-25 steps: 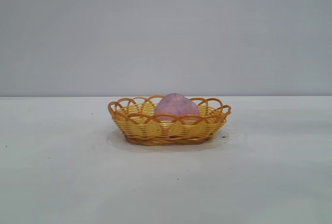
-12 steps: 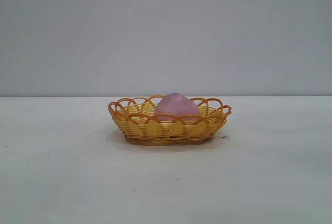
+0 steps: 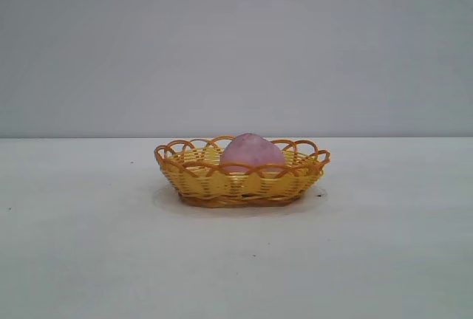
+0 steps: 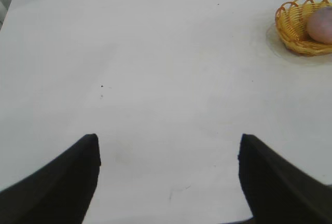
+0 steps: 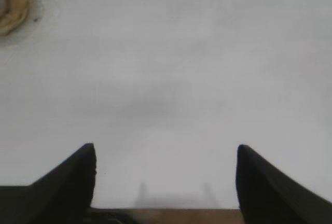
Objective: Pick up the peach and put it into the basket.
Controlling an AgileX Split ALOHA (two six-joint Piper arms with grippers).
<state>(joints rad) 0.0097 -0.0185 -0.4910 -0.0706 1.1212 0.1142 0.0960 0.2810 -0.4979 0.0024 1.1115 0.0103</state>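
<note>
Currently, scene: white desk (image 3: 89, 260) against a plain grey wall (image 3: 236, 38), no arm visible in the exterior view.
peach: pink-mauve lump, peach (image 3: 252, 152) sits inside the basket, its top poking above the rim; also seen in the left wrist view (image 4: 320, 24) at the frame edge, partly cut off.
basket: yellow wicker basket (image 3: 199, 179) with orange looped rim, rests flat on the desk near the middle; in the left wrist view (image 4: 291, 24) it lies far off from the end effector; in the right wrist view (image 5: 13, 11) only a sliver of its weave shows at the frame corner.
left end effector: left end effector (image 4: 168, 182) hangs over bare desk, well apart from the basket; its two dark fingers (image 4: 62, 182) are spread wide with nothing between them.
right end effector: right end effector (image 5: 166, 182) hangs over bare desk near the desk edge, well apart from the basket; dark fingers (image 5: 275, 187) spread wide, holding nothing.
contact: neither end effector touches the peach or the basket.
desk marks: a few small dark specks on the desk surface (image 4: 101, 85) in the left wrist view.
task state: peach is in the basket.
</note>
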